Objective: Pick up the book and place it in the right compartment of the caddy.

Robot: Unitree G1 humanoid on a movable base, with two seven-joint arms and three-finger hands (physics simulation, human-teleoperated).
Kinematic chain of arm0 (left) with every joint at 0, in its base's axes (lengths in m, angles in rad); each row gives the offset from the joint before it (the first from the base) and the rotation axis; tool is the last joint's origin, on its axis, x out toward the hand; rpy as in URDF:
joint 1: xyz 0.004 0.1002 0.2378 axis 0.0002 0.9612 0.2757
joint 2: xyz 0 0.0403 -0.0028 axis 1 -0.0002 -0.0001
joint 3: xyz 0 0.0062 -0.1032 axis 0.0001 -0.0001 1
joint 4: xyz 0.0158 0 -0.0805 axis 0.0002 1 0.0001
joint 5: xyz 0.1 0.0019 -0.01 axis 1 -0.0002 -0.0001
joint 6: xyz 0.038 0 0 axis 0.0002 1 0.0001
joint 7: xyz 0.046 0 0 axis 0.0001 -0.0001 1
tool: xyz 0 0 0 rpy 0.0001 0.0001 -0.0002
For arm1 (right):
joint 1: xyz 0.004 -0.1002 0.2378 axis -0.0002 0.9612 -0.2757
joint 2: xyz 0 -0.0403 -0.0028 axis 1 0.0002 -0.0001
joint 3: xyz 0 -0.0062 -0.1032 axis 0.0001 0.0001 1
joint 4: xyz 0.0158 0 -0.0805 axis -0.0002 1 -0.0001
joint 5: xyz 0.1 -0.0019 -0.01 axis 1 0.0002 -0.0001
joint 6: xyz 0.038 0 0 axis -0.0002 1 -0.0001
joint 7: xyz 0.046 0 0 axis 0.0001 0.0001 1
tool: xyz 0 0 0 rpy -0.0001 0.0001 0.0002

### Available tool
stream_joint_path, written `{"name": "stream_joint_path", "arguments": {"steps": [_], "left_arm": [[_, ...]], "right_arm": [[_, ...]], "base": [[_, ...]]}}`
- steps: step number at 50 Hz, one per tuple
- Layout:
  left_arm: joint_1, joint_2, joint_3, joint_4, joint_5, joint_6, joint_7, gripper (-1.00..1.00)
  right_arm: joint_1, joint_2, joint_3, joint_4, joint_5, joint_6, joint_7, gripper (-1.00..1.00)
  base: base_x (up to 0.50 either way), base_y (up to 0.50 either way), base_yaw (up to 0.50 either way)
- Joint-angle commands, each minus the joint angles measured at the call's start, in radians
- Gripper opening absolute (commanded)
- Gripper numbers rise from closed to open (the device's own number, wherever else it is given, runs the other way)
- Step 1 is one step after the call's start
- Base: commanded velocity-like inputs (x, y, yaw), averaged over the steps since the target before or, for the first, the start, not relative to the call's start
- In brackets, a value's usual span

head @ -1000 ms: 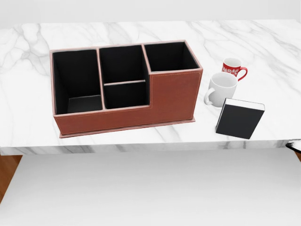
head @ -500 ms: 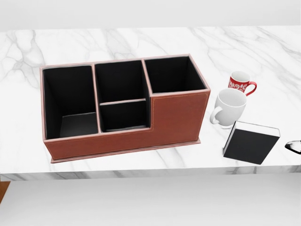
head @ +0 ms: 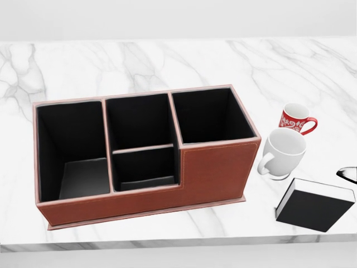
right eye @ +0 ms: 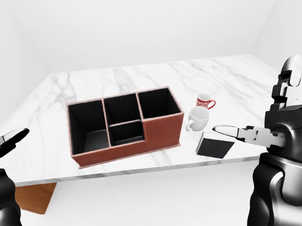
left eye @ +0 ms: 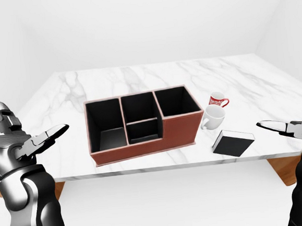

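The table has a polished white marble top with grey veins. The caddy looks like reddish-brown leather with a fine grain and pale stitching along its edges, and its inside is lined in matt black. The book has a matt black cover and white paper edges. Both the white mug and the red patterned mug look like glossy ceramic. The left hand and right hand are dark, shiny metal.

Head view looks steeply down, close; eye views sit farther, sharing the caddy.
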Motion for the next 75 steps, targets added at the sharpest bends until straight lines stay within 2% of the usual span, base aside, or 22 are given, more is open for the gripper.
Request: {"name": "stream_joint_path", "arguments": {"steps": [1, 23, 31, 34, 39, 40, 42, 45, 50, 58, 75], "left_arm": [[-0.001, 0.001, 0.001, -0.002, -0.002, 0.0, 0.002, 1.0], [0.0, 0.002, 0.003, 0.001, -0.003, 0.0, 0.004, 1.0], [-0.001, 0.002, 0.001, 0.005, -0.001, 0.0, 0.003, 1.0], [0.0, 0.001, -0.001, 0.002, 0.002, 0.0, 0.004, 1.0], [-0.001, 0.002, 0.0, 0.002, 0.002, 0.0, 0.003, 1.0], [-0.002, 0.001, -0.002, 0.004, 0.005, 0.0, 0.003, 1.0], [0.0, 0.0, -0.002, 0.001, 0.005, 0.0, 0.002, 1.0], [-0.001, 0.003, 0.004, -0.003, -0.002, 0.0, 0.002, 1.0], [-0.002, 0.003, 0.002, -0.001, -0.001, 0.0, 0.005, 1.0], [0.0, 0.001, 0.001, 0.007, 0.001, 0.0, 0.002, 1.0], [0.0, 0.0, -0.003, 0.012, 0.005, 0.0, 0.001, 1.0]], "right_arm": [[0.0, -0.001, -0.001, 0.006, -0.001, 0.0, 0.002, 1.0], [0.006, 0.002, -0.003, -0.007, -0.008, 0.0, -0.001, 1.0], [0.001, -0.003, 0.054, 0.038, -0.102, 0.0, 0.085, 1.0], [0.011, -0.02, 0.082, 0.014, -0.157, 0.0, 0.13, 1.0], [0.013, -0.041, 0.07, -0.057, -0.245, 0.0, 0.224, 1.0], [0.031, -0.07, 0.085, -0.101, -0.307, 0.0, 0.261, 1.0], [0.084, -0.082, 0.139, -0.12, -0.439, 0.0, 0.364, 1.0], [0.101, -0.037, 0.145, -0.072, -0.583, 0.0, 0.432, 1.0], [0.11, 0.009, 0.117, -0.085, -0.705, 0.0, 0.535, 1.0], [0.123, 0.048, 0.106, -0.065, -0.793, 0.0, 0.595, 1.0], [0.166, 0.066, 0.105, 0.034, -0.916, 0.0, 0.616, 1.0]], "base": [[0.3, 0.0, 0.0], [0.29, 0.0, 0.0], [0.0, 0.0, 0.0], [0.0, 0.0, 0.0], [0.0, 0.0, 0.0], [0.0, 0.0, 0.0], [0.0, 0.0, 0.0], [0.0, 0.0, 0.0], [0.0, 0.0, 0.0], [0.0, 0.0, 0.0], [0.0, 0.0, 0.0]]}}
